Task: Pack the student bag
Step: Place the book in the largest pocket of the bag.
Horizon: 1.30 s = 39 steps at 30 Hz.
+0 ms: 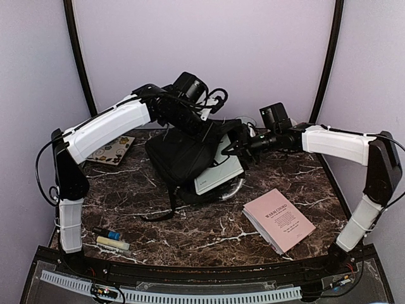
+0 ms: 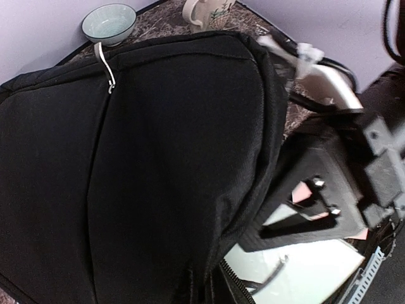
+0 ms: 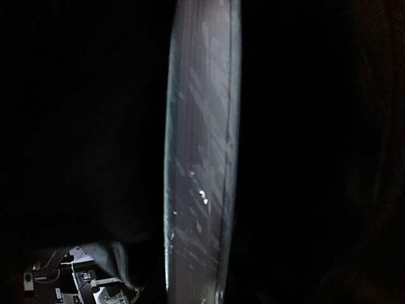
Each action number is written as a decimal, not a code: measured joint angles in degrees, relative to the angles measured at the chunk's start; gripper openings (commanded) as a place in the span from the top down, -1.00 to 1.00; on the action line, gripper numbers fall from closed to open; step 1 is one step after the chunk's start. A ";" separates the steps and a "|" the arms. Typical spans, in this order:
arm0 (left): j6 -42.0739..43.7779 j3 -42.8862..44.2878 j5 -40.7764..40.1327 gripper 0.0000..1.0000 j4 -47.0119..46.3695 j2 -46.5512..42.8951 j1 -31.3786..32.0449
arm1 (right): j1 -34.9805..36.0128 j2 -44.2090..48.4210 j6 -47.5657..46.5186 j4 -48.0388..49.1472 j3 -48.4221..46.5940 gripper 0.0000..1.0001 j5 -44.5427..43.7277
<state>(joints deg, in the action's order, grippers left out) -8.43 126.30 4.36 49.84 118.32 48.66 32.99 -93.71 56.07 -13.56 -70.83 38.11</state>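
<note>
At the far left of the worktop (image 1: 190, 235) lie a patterned card (image 1: 112, 151) and, nearer you, two small tubes (image 1: 111, 239), both well clear of the action.

Next comes the student bag (image 1: 177, 155), humped up in the middle of the worktop under your left arm. The left fingers (image 1: 209, 132) are pressed together. They sit at the bag's raised top edge and look to be pinching its fabric to hold the mouth up, though the left wrist view shows only black cloth and a white zip pull (image 2: 105, 63), so take that grip as a judgement. The black strap (image 1: 166, 206) trails toward you from the bag's near side.

What matters is just right of that. A pale slab (image 1: 218, 172) pokes out of the bag's right-hand mouth, with the grey handle (image 1: 235, 189) curling by its near edge. The right fingers (image 1: 242, 147) meet the slab's far right corner, narrowed on it as far as you can judge (the right wrist view shows its pale edge running straight down the middle, dark on both sides). So the bag lies to the left of those fingers, and the right arm is the nearer one. The slab has to travel leftward, in line with the opening.

Watch the handle, the zip edge and the left arm overhead. A bowl (image 2: 109, 23) and mug (image 2: 205, 9) stand beyond the bag. A pink booklet (image 1: 278, 220) waits at the right.
</note>
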 measured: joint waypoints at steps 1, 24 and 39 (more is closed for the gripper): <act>-0.04 -0.28 0.76 1.00 0.04 -0.66 0.04 | 0.00 -1.42 -0.59 -0.09 -1.55 1.00 0.48; -11.34 -0.66 6.54 1.00 2.19 -3.48 -2.36 | 1.88 -14.71 -4.81 12.48 -10.10 0.33 -0.68; -18.78 -3.72 8.02 1.00 2.14 -3.48 -6.40 | 2.80 -9.51 -9.77 2.69 -12.83 -0.61 -10.71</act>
<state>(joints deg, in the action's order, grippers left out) -27.20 122.58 12.38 51.99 114.85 42.26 35.79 -103.22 46.30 -10.87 -83.66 27.40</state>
